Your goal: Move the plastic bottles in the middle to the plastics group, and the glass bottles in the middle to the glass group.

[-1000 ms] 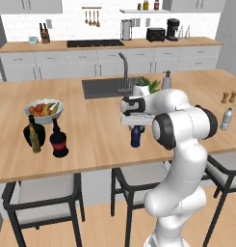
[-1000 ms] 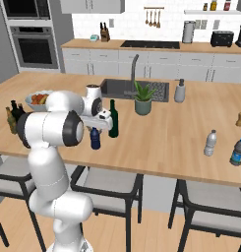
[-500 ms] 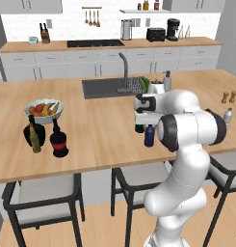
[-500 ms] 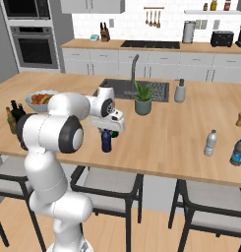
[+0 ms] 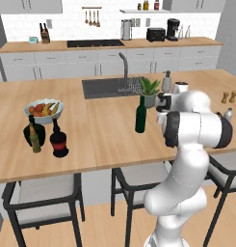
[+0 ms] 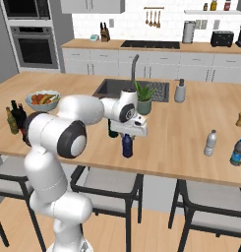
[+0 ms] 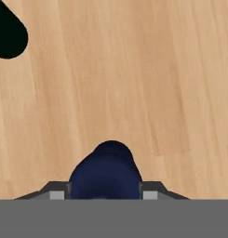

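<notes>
Two dark fingertips pinch the small dark blue bottle (image 6: 127, 146) at the gripper (image 6: 128, 135), just in front of the tall green wine bottle (image 5: 140, 114) (partly hidden behind the arm in the right base view). The squat black bottle with the red band (image 5: 58, 140) stands well to that wine bottle's left on the wooden counter (image 5: 100, 130), beside the olive-brown bottle (image 5: 34, 140).
</notes>
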Motion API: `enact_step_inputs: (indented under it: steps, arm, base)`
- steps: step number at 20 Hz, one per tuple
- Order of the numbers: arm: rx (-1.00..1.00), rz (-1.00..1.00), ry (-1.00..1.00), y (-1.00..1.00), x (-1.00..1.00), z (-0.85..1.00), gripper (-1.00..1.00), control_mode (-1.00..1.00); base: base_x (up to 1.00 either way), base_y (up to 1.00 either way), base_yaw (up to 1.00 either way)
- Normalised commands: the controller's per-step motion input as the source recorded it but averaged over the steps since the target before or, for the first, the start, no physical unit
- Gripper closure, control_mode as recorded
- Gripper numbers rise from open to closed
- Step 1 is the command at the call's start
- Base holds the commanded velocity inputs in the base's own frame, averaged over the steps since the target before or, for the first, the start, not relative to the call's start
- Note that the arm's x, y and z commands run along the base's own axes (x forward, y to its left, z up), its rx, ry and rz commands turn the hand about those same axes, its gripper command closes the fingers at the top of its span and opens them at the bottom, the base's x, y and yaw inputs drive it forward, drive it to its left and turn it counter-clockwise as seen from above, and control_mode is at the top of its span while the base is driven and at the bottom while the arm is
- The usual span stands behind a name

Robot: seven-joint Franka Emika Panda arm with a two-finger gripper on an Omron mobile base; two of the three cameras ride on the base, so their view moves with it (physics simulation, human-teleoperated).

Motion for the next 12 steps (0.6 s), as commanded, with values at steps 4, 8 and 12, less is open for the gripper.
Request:
enact_step_inputs:
  steps: [4, 8, 12]
  arm:
    - [0.01, 0.00, 0.00, -0.95, -0.01, 0.07, 1.00, -1.00]
    - [0.01, 0.00, 0.00, -0.80, 0.00, 0.00, 1.00, -1.00]
    - [0.00, 0.00, 0.00, -0.64, 0.00, 0.00, 1.00, -1.00]
  base:
    - [0.00, 0.00, 0.00]
    - [0.00, 0.00, 0.00]
    - [0.00, 0.00, 0.00]
